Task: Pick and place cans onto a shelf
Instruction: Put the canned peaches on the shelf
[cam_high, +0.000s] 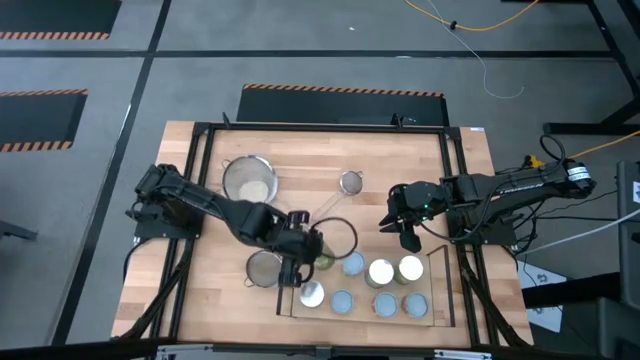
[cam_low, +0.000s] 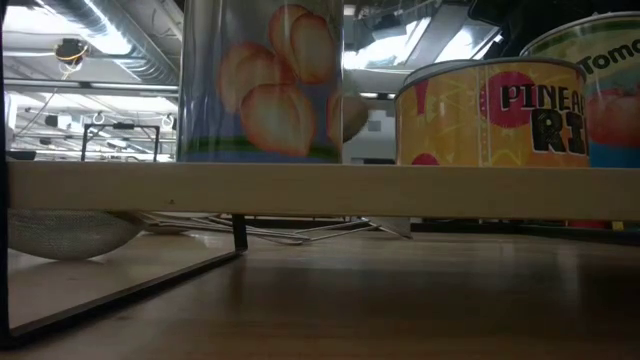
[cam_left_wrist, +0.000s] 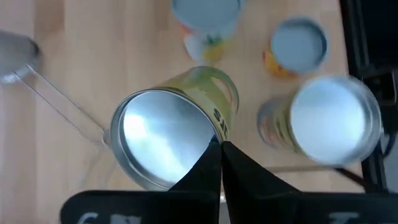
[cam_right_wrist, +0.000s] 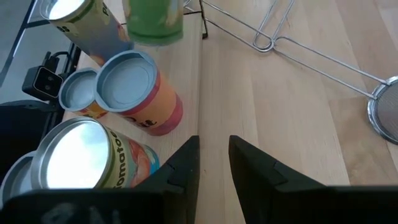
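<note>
The surface (cam_high: 330, 150) is a pale wooden tabletop of butcher-block planks edged by a black metal frame, standing on a grey floor (cam_high: 300, 40) crossed by dark lines and marked with orange-and-black hazard strips; yellow and white cables lie loose on the floor beyond the far edge. From table height the room behind shows a ceiling with silver ducting and bright lights.

The flat light-wood shelf with thin black end rails (cam_high: 432, 262) sits at the near edge of the surface, right of centre. On it stand the small metal cans (cam_high: 381, 272), their round tops pale blue-grey or shiny white, grouped in two rows. In the low view the shelf board (cam_low: 320, 190) crosses the picture, carrying a can with a peach label (cam_low: 262, 80) and a yellow can lettered in black (cam_low: 490, 110).

The left gripper (cam_high: 296, 262) is at the shelf's left end, its fingers (cam_left_wrist: 211, 174) pinched together on the rim of a tilted yellow-green labelled can (cam_left_wrist: 171, 134), whose shiny end faces the wrist camera. The right gripper (cam_high: 408, 236) hovers just beyond the shelf's far side with its fingers (cam_right_wrist: 249, 165) parted and nothing between them.

Elsewhere on the surface lie a large round wire-mesh strainer (cam_high: 250, 180), a small mesh strainer (cam_high: 351, 182) and a third strainer (cam_high: 263, 268) beside the left arm.
</note>
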